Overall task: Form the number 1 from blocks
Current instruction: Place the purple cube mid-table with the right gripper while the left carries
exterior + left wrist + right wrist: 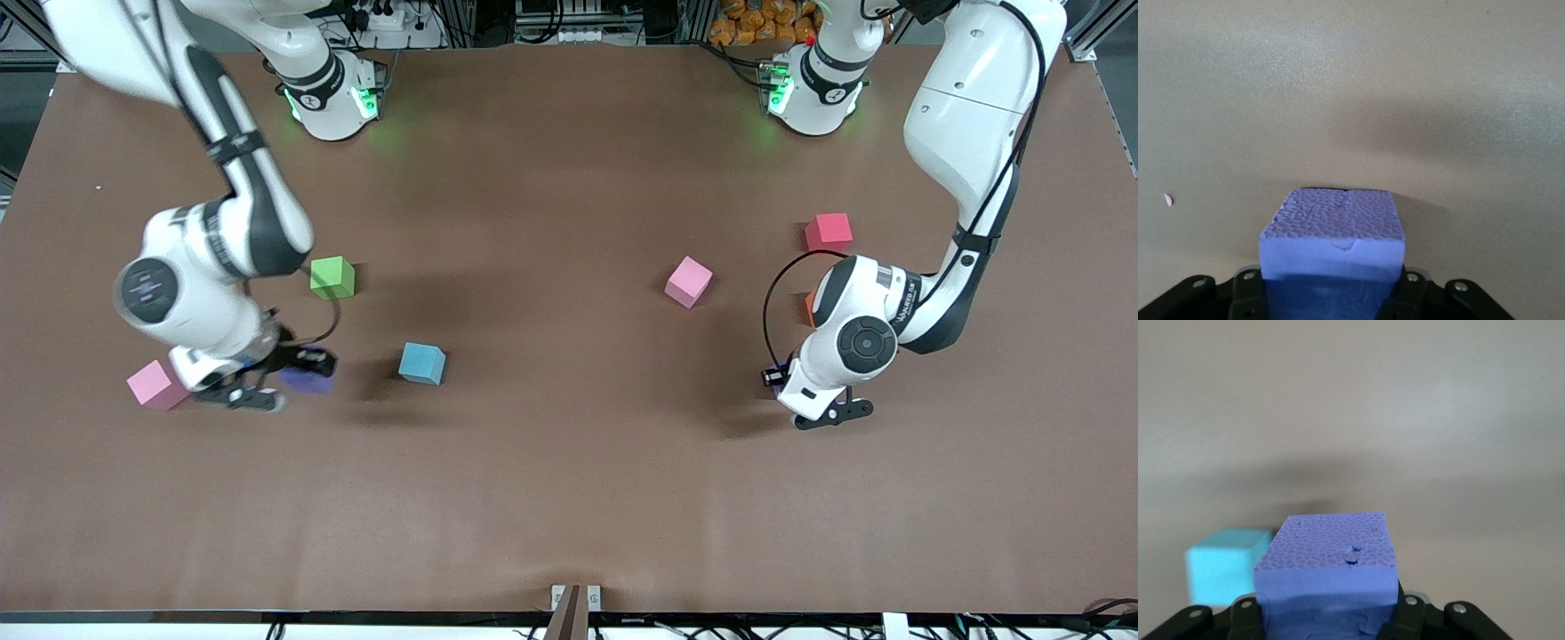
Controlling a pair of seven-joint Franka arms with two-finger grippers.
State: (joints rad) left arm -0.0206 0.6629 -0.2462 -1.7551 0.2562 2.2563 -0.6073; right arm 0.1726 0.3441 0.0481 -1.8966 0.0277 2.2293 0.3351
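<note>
I run both arms from far away, and each one has a purple block between its jaws. The left gripper is closing on its purple block down by the table, at the left arm's end. The right gripper holds the other purple block well above the table, between a pale pink block and the light blue block. The green block, another pale pink block and a darker pink block sit apart, so no number 1 shows yet. I worry about bumps. The right arm is very close to the pale pink block, so a swing could knock it away. The foam is soft, so I think a block could twist in the jaws and land crooked. If both arms head to the middle together, they could hit each other.
</note>
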